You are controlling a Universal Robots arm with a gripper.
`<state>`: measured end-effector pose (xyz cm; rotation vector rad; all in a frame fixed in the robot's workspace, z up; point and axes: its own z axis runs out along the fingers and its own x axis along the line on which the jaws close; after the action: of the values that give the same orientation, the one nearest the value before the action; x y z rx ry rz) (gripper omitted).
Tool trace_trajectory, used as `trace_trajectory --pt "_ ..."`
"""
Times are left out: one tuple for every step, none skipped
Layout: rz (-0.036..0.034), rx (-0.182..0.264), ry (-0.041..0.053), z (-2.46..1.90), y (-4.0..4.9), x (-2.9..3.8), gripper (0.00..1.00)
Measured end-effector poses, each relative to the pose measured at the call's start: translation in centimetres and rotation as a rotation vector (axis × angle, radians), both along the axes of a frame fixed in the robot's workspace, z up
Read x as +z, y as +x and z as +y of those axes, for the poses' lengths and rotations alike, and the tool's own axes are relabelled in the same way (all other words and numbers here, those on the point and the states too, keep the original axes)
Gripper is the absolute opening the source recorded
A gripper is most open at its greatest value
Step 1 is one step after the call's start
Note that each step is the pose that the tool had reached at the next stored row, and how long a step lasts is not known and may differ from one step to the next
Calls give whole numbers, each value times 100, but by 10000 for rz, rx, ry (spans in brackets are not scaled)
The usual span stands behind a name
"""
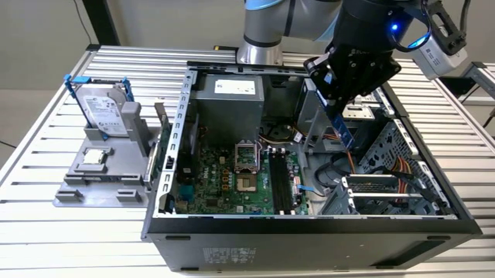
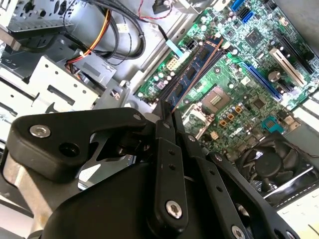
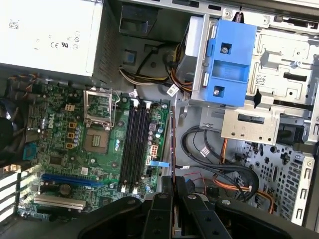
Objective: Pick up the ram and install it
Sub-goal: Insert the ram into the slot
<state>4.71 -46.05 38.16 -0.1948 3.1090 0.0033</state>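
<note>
The gripper (image 1: 335, 105) has its fingers clamped near the middle of the ram (image 1: 344, 132). The stick reaches out from them on both sides, close to level. In the first wrist view the ram (image 3: 173, 149) shows edge-on as a thin line coming out between the two black fingers (image 3: 160, 206) of the gripper (image 3: 173, 196). In the second wrist view the ram (image 2: 195, 68) shows its blue face with dark chips, reaching out from the gripper (image 2: 167, 113) toward the motherboard (image 2: 239, 84).

The ram is held in the air over the open computer case (image 1: 309, 230). The black memory slots (image 1: 282, 180) lie on the motherboard (image 1: 224, 179) toward the exterior view's left of the ram, apart from it. In the first wrist view the stick's edge runs just beside the board's rim, near the slots (image 3: 134, 144).

On the ram's other side is the metal drive cage (image 1: 386, 153) with a blue bracket (image 3: 230, 64), and orange and black cables (image 3: 227, 169) are bunched beneath it. The power supply (image 1: 228, 95) stands at the far end of the case, and the processor socket (image 1: 246, 157) is beside the slots.

The space over the slots lies open, bounded by the case walls and the drive cage.

Outside the case, on the exterior view's left, a grey stand (image 1: 101, 182) on the slatted table (image 1: 46, 231) holds a hard drive (image 1: 103, 110) on edge and a small square chip (image 1: 94, 155).
</note>
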Motion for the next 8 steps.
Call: trace_trajectory --pt "0 -1 0 0 0 0 0" --pt "0 -1 0 0 0 0 0" --pt "0 0 -1 0 0 -2 0" --pt "0 -1 0 1 0 -5 0" --pt "0 -1 0 1 0 -8 0" --pt "0 -1 0 0 0 -12 0" --pt "0 -1 0 0 0 -17 0" --pt "0 -1 0 0 0 -23 0"
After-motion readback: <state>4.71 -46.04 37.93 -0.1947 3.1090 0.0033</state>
